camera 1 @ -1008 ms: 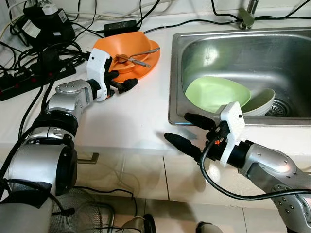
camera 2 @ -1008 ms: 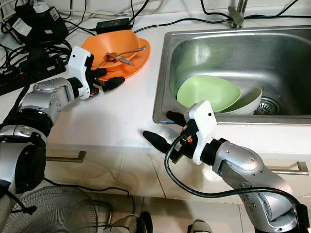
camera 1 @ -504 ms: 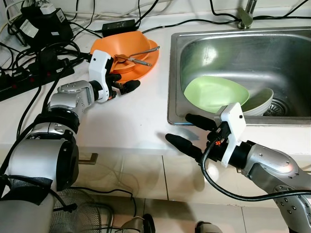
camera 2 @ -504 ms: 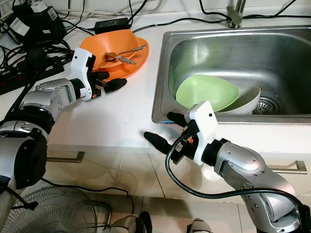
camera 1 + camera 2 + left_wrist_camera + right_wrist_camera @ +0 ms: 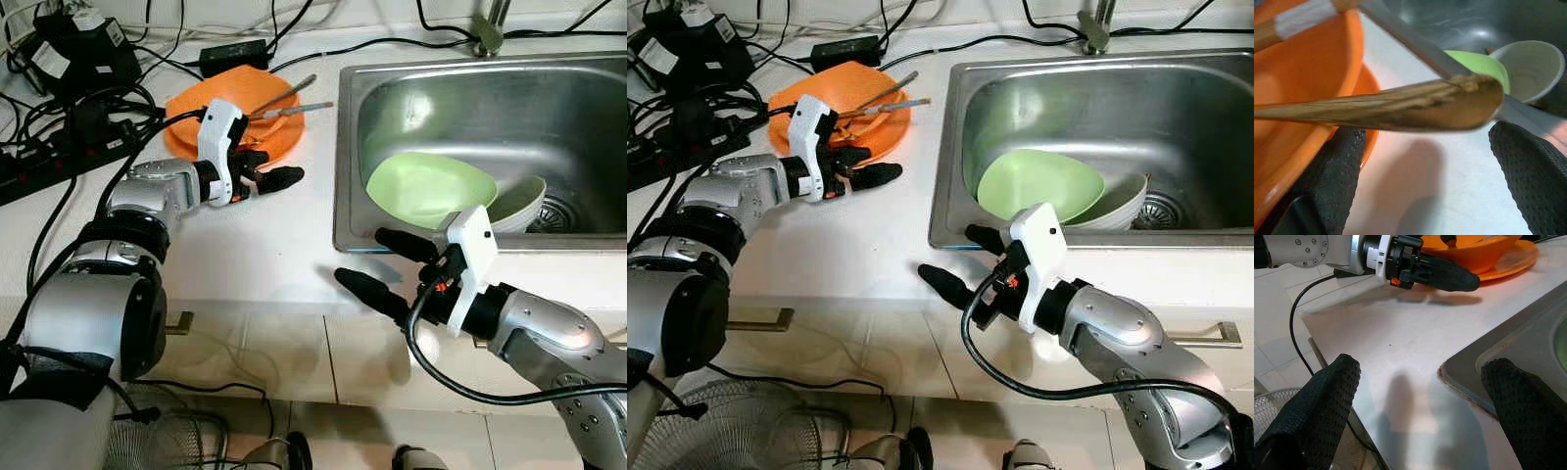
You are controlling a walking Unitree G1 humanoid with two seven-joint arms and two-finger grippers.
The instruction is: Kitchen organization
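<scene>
An orange bowl (image 5: 191, 103) stands on an orange plate (image 5: 284, 139) at the back of the white counter, left of the sink. A wooden-handled utensil (image 5: 1400, 105) and a metal one (image 5: 292, 88) lie across the bowl and jut over its rim toward the sink. My left gripper (image 5: 274, 168) is open at the plate's near edge, with one finger (image 5: 1337, 171) under the orange rim. My right gripper (image 5: 387, 266) hovers open over the counter's front edge by the sink's near left corner, holding nothing. A green plate (image 5: 426, 186) leans on a white bowl (image 5: 514, 196) in the sink.
The steel sink (image 5: 392, 88) takes up the right, with the faucet base (image 5: 487, 34) behind it. Power strips and tangled cables (image 5: 59, 157) crowd the back left, beside a black adapter (image 5: 235, 51). A fan (image 5: 735, 431) stands on the floor below.
My left gripper has moved right along the orange dishes' near edge. The utensils, earlier already jutting over the bowl's rim, now stick out farther. The right arm has hardly moved.
</scene>
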